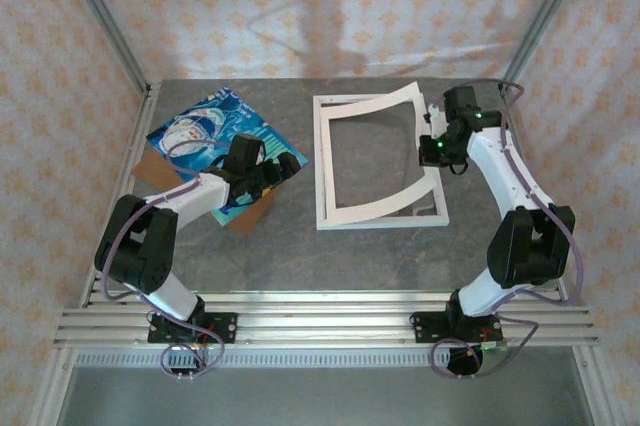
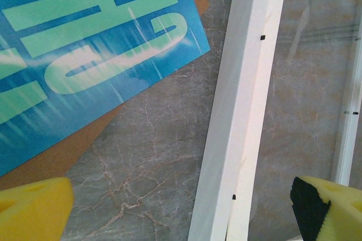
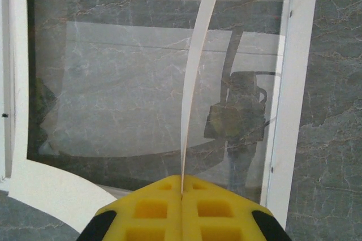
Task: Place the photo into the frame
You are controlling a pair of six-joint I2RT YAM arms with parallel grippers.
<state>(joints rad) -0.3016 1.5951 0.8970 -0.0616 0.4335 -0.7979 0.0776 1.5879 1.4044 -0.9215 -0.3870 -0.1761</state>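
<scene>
We pinch the cream mat [image 3: 192,82] tight in our right gripper [image 3: 182,187]; it bends up ahead of the fingers, over the frame [image 3: 294,82]. Our left gripper [image 2: 181,212] is spread wide, holding nothing. The photo [image 2: 85,37] lies ahead of one finger, on a brown board [image 2: 56,156].

Cream mat [image 3: 56,190]: cut-out window, bowed, one edge lifted. Brown backing board [image 1: 248,216]: flat on desk [image 1: 380,256], left side, mostly covered. Desk: grey veined stone finish. Patterned cloth backdrop [image 1: 330,6]: three sides. Aluminium rails [image 1: 320,321]: near edge.
</scene>
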